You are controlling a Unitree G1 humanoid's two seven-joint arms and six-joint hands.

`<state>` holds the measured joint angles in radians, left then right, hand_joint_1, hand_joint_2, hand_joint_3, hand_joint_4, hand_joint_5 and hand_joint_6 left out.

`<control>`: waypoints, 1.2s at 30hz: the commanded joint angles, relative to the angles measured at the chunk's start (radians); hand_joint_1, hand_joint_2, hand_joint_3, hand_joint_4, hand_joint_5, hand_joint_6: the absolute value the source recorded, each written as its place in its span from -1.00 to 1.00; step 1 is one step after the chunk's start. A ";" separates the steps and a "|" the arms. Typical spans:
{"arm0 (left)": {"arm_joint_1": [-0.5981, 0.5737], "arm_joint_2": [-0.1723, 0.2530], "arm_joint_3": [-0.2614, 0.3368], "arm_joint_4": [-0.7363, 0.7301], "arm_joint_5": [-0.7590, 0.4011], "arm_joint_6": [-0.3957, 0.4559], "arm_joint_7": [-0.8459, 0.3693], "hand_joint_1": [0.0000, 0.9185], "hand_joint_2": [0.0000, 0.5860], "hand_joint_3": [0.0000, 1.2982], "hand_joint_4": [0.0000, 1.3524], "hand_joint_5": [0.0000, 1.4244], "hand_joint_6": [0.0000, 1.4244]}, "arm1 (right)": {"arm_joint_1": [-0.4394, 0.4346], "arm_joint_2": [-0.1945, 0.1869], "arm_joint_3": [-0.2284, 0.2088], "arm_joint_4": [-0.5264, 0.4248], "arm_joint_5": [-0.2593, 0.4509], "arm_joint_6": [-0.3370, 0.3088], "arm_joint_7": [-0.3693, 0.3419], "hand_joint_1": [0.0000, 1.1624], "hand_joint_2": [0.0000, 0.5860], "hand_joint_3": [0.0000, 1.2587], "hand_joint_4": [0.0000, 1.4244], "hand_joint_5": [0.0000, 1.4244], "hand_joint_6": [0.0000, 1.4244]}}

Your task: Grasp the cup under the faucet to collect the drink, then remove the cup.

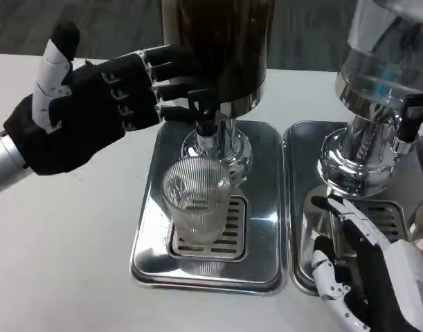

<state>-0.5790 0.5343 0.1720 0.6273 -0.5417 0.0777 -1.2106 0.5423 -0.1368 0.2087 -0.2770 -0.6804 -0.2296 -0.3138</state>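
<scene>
The left robot hand (86, 107) is hovering with fingers spread, holding nothing, its fingertips reaching toward the black faucet (203, 111) of the dark drink dispenser (218, 48). One ribbed clear cup (196, 199) is standing under that faucet on the metal tray (152, 242); I cannot tell its contents. The right robot hand (367, 277) is resting loosely open, grasping nothing, over a second tray (298, 207) below a second dispenser (377, 76) on the white bench (59, 263)

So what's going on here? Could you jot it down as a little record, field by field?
cup: clear ribbed glass, upright on the drip grate, under the faucet
faucet: black tap on the dark drink dispenser
tray: shiny metal
left hand: raised, fingers reaching to the tap
right hand: low over the neighbouring tray, holding nothing
</scene>
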 commanded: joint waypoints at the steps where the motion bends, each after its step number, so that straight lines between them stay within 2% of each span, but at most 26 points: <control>1: -0.032 -0.024 -0.018 -0.004 0.030 0.002 -0.013 -1.00 -0.77 -0.62 -0.79 -0.74 -0.57 | 0.009 0.007 0.003 0.016 0.001 0.002 -0.018 -0.56 0.77 -0.64 -0.82 -0.83 -0.83; 4: -0.036 -0.033 -0.022 -0.008 0.039 -0.001 -0.015 -1.00 -0.78 -0.62 -0.79 -0.74 -0.57 | 0.009 0.013 0.001 0.021 0.009 0.000 -0.020 -0.56 0.77 -0.63 -0.82 -0.83 -0.83; 16: -0.033 -0.062 -0.030 -0.045 0.117 -0.168 0.028 -1.00 -0.80 -0.57 -0.75 -0.72 -0.59 | 0.020 0.019 0.004 0.023 0.010 -0.001 -0.029 -0.56 0.77 -0.62 -0.82 -0.83 -0.83; 22: -0.036 -0.069 -0.021 -0.042 0.127 -0.197 0.040 -1.00 -0.81 -0.53 -0.72 -0.71 -0.59 | 0.015 0.021 0.002 0.027 0.017 0.001 -0.027 -0.56 0.77 -0.62 -0.82 -0.83 -0.83; 26: -0.034 -0.073 -0.024 -0.035 0.141 -0.246 0.048 -1.00 -0.81 -0.51 -0.68 -0.69 -0.59 | 0.013 0.022 0.000 0.033 0.025 0.003 -0.024 -0.56 0.77 -0.62 -0.82 -0.83 -0.83; 30: -0.030 -0.077 -0.039 -0.025 0.178 -0.343 0.051 -1.00 -0.81 -0.48 -0.66 -0.69 -0.61 | 0.013 0.020 -0.004 0.035 0.030 0.000 -0.025 -0.56 0.77 -0.62 -0.80 -0.83 -0.83; 36: -0.024 -0.088 -0.065 0.011 0.219 -0.444 0.044 -1.00 -0.80 -0.48 -0.66 -0.69 -0.64 | 0.016 0.016 -0.010 0.031 0.027 -0.003 -0.029 -0.56 0.77 -0.62 -0.79 -0.83 -0.83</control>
<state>-0.5985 0.4515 0.1192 0.6188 -0.3438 -0.3316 -1.1617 0.5538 -0.1209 0.2050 -0.2442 -0.6583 -0.2296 -0.3277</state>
